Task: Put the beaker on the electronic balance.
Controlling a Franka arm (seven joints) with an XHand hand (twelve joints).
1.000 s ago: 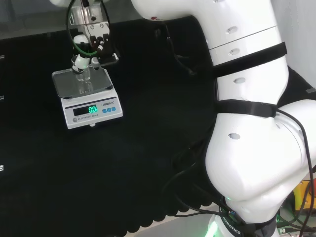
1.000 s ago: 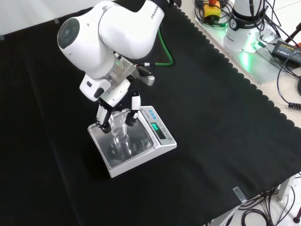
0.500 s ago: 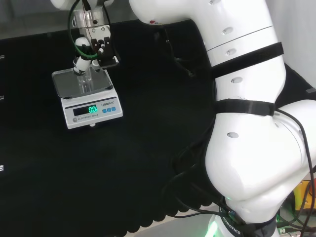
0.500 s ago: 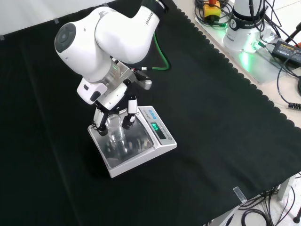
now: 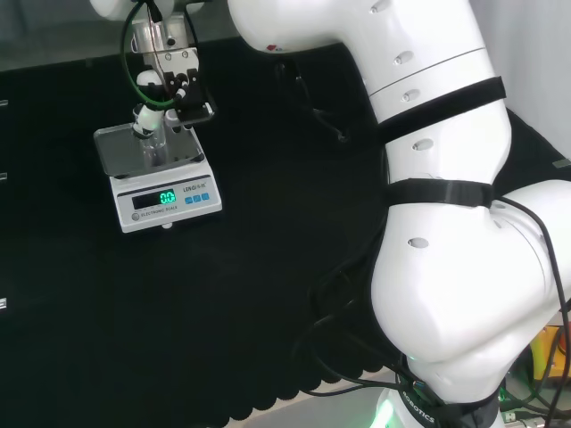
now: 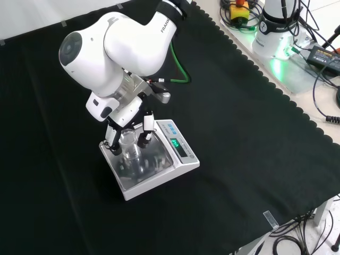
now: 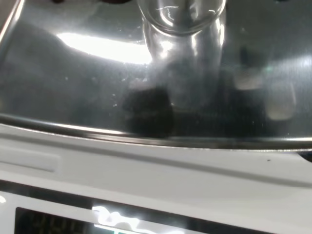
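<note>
A small clear glass beaker (image 6: 130,150) stands upright over the steel pan (image 6: 155,159) of the white electronic balance (image 6: 181,150). The hand (image 6: 121,110) reaches down from above, its fingers (image 6: 144,133) curled on either side of the beaker's upper part. In the head view the hand (image 5: 169,78) is above the beaker (image 5: 153,145) at the back of the balance (image 5: 168,201). The wrist view looks at the beaker's base (image 7: 183,19) close to the shiny pan (image 7: 73,83); I cannot tell whether it touches.
The arm's big white links (image 5: 446,223) take up the head view's right. A green cable (image 6: 180,64) trails from the wrist. Beyond the cloth's scalloped edge (image 6: 276,93) lie the arm's base, power units and cables (image 6: 281,32).
The hand and the beaker have shifted slightly left and a little lower over the pan in the front view. The fingers stay curled round the beaker.
</note>
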